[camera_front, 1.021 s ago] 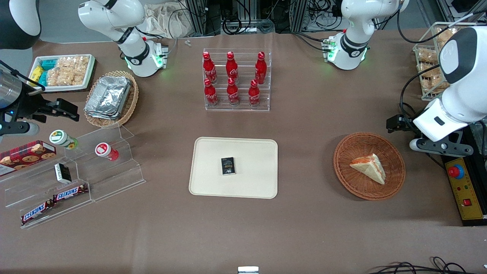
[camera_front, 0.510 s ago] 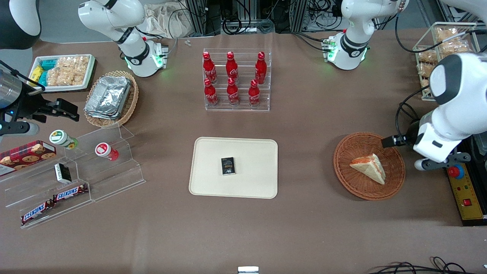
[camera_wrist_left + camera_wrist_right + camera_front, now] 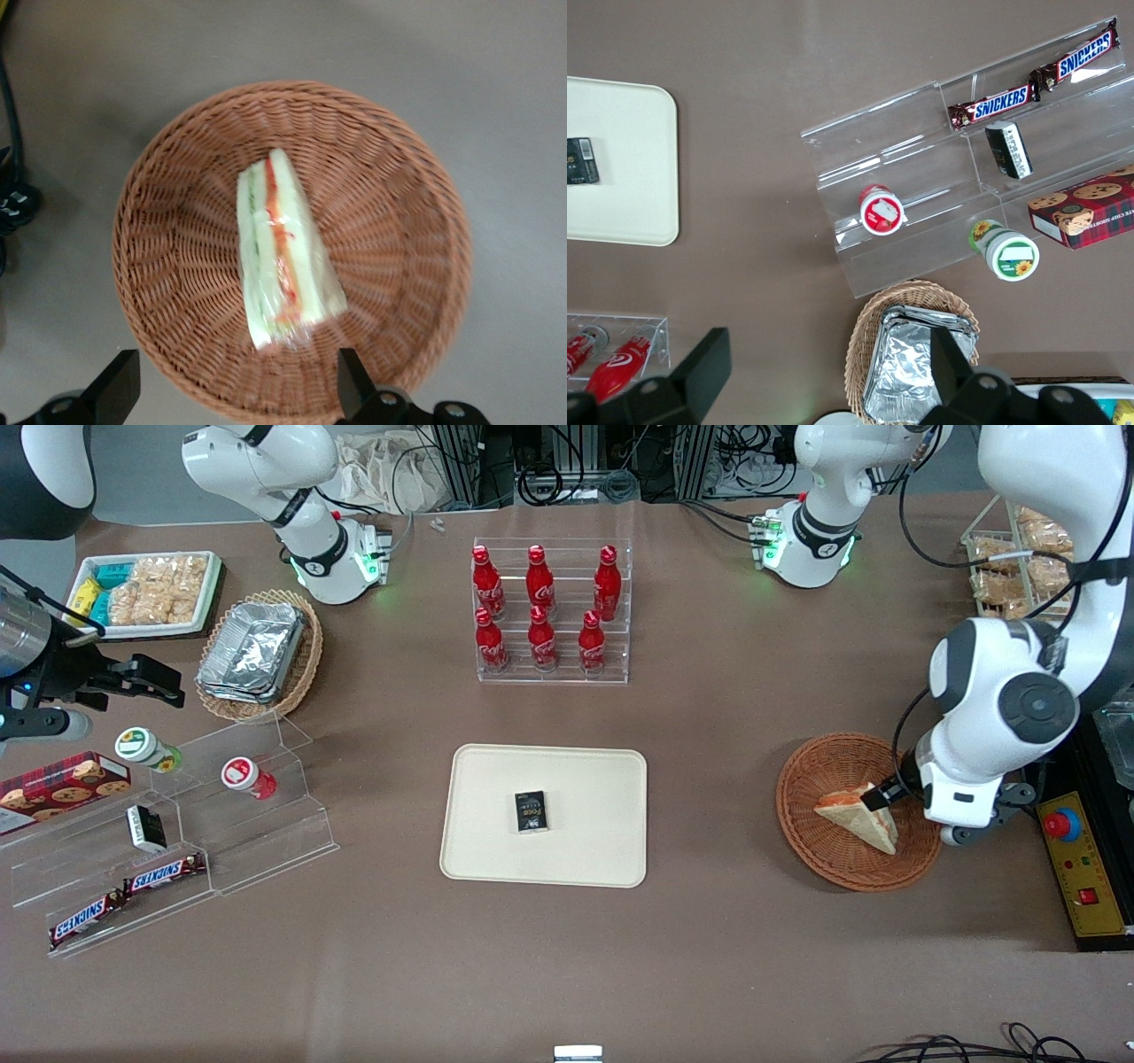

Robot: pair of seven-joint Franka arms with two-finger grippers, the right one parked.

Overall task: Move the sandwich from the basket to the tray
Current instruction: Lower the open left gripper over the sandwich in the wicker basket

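Gripper [image 3: 235,390] hanging open over the basket [image 3: 824,859], holding nothing.
Fingertips in view; plastic-wrapped triangular sandwich [image 3: 279,252] lies on round woven wicker.

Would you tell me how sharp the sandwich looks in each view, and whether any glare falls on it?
Left wrist view: sandwich slightly soft, wrapper glinting faintly near one end; open gripper hangs over the basket. Front view: evenly lit, sandwich small but crisp, glare only on the foil containers.
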